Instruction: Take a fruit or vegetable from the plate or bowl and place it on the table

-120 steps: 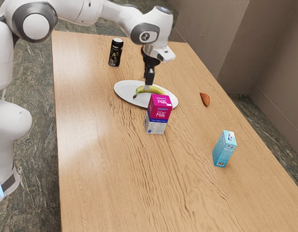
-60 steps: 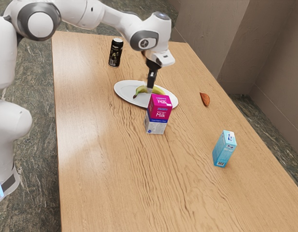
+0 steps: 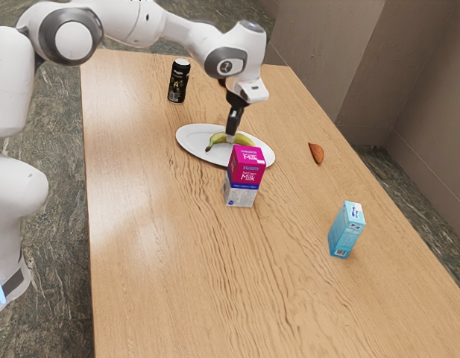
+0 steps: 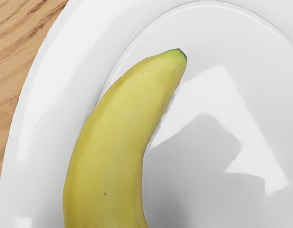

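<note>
Exterior view: my gripper (image 3: 230, 139) is pointing down at the middle of the banana (image 4: 108, 142), probably for a balanced lift; the banana is lying on the plate (image 3: 191, 139); a milk carton (image 3: 244, 177), standing at the plate's five o'clock, is hiding some rim; the wrist view is cutting off one banana end; whether my jaws are clenching it or standing released, I cannot tell.

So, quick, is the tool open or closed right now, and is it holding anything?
Tool: at the banana on the plate; whether open, closed or gripping it can't be told.
</note>
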You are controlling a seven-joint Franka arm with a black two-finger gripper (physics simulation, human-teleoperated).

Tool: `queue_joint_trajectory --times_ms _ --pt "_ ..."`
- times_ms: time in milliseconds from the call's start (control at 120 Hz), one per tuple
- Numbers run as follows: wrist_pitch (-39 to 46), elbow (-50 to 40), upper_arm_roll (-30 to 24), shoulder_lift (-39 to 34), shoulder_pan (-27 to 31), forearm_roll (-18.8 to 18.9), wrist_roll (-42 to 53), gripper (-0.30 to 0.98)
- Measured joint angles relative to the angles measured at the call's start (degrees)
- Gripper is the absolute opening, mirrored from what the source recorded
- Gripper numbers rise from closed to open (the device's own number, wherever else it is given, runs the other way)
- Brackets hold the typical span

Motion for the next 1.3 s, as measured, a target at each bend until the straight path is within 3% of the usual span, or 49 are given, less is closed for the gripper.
queue_joint_trajectory --times_ms 350,658,800,967,1092,1300 --pt "0.0 0.5 4.1 1.5 -3.3 -0.1 1.8 0.64" --pt "-0.1 0.5 4.9 1.5 -3.3 -0.4 1.0 0.22" --pt "-0.1 0.8 5.4 1.2 -3.3 -0.3 0.0 0.19" --pt "-4.1 8.5 5.4 -0.7 -3.8 -0.5 -1.0 0.19" --pt "-6.3 13.2 17.5 -2.7 -8.9 -3.5 -1.6 0.19" --pt "-5.5 15.6 29.9 0.1 -16.2 -7.4 -2.3 0.19"
